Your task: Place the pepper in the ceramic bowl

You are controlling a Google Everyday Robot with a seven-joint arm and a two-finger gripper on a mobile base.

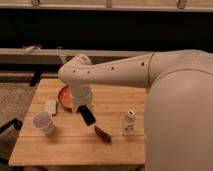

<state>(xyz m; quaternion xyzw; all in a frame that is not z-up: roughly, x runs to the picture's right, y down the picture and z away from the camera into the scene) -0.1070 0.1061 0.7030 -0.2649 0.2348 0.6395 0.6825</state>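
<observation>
Well above the middle of the light wooden table (65, 147), the dark two-finger gripper (86, 116) hangs from the robot's bulky cream-white arm (115, 72), which reaches in from the right and bends down at a rounded wrist. The gripper points downward and tilts a little to the right, with its tip well above the tabletop. Its jaws stand apart and nothing is held between them.

The small, glossy, dark red pepper (103, 134) lies flat on the wood just to the lower right of the gripper's tip. It is well below the gripper and not touching it, and it lies at a slant with one end toward the gripper. It is outside the bowl and well apart from it.

The shallow, round, orange-red ceramic bowl (63, 95) sits on the table behind and to the left of the gripper. The arm's wrist covers its right side, so only the left part of its rim and inside shows.

A white paper-like cup (43, 122) stands upright near the left front of the table. A small pale rectangular block (51, 106) lies between the cup and the bowl, just beside the bowl's near edge. To the right of the pepper, a small white bottle (129, 123) stands upright close to the arm's large body.
</observation>
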